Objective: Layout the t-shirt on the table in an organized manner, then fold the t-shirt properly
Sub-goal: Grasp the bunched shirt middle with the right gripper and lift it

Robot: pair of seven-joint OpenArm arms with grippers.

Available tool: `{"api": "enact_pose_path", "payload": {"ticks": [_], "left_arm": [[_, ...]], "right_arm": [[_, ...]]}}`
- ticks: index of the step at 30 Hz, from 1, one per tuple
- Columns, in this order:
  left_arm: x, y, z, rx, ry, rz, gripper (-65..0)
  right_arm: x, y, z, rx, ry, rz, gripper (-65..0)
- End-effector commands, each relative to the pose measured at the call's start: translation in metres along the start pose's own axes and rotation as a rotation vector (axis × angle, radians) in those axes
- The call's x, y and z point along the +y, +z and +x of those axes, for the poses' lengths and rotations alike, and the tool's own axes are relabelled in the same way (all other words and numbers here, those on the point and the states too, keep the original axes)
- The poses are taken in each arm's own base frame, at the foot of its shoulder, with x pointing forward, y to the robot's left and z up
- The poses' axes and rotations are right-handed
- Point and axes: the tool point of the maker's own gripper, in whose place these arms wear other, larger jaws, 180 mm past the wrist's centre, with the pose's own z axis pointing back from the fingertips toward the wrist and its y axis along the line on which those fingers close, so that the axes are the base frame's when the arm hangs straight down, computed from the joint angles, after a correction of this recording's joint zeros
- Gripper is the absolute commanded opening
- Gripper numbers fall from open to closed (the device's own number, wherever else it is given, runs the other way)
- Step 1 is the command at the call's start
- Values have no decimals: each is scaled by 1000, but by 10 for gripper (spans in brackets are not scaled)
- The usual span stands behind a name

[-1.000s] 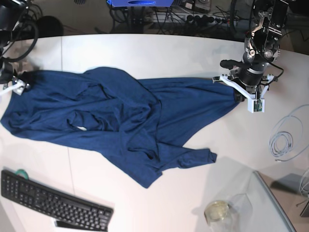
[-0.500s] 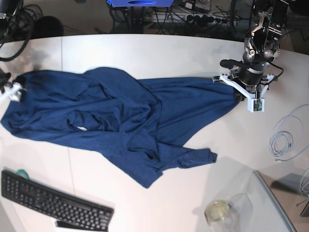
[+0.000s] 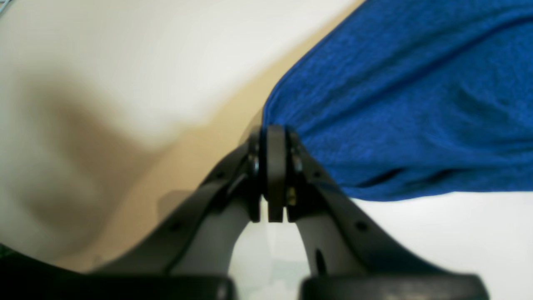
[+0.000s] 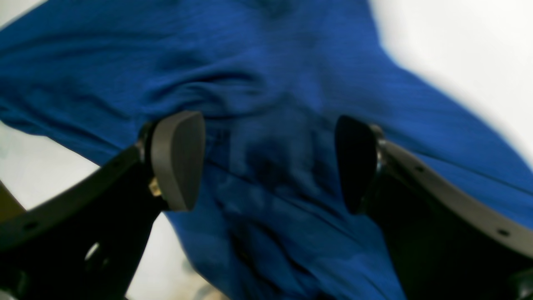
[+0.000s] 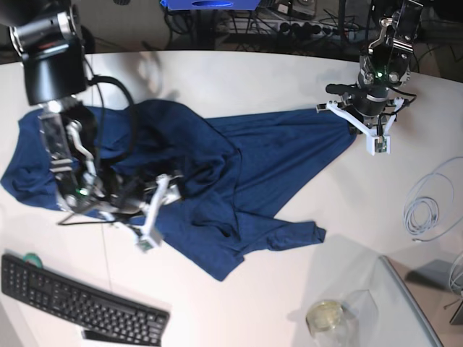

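Wide white table (image 5: 239, 79) with a curved far edge, dark clutter of cables beyond it. Spread across its middle, crumpled and uneven: the dark navy t-shirt (image 5: 239, 166), stretched from the left side of the base view to a pinched corner at the right, with one flap trailing toward the near edge. Planted over the shirt's left half in the base view, the right arm, its right gripper (image 5: 141, 210) low above rumpled folds. Seen from the right wrist camera, jaws spread wide, grey fingers (image 4: 179, 158) well apart with bunched blue fabric lying between them and nothing pinched. At the shirt's far corner, the left gripper (image 5: 359, 126), angled down. Seen from the left wrist camera, jaws pressed together and clamped on the fabric's edge (image 3: 275, 125), cloth fanning out taut to the right, white tabletop on either side. Near the front left edge, a black keyboard (image 5: 79, 300), apart from the shirt. On the right, a loose coil of pale cable (image 5: 427, 210). Near the front right, a round glass jar (image 5: 325, 318) just beside a clear panel.
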Motion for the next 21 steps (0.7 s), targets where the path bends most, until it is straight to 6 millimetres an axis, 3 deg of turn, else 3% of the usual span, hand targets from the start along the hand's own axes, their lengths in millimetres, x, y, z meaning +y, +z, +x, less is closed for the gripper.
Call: {"api": "enact_pose_path", "payload": {"ticks": [1,7,11,17,19,21], "left_arm": [[3,2,14,-47,-9,6,-650],[1,3,16,-54,-8,2,-650],[1,3,16,-54,-8,2,-650],[2,3,17,-54,-9,4,-650],[2,3,17,-54,-9,4,-650],[2,3,17,-56,-9,4,-650]], "right_arm": [[-6,0,23,-39,12,-10,-195],[3,-42,35,-35,-36,26,-195],[-2,-58,24,0,-44,-5,-192],[9,-74,5,38,-69,14,-198],[10,-74,6,28,-72,17,-249],[12,-75,6,26,-74,22,-398]]}}
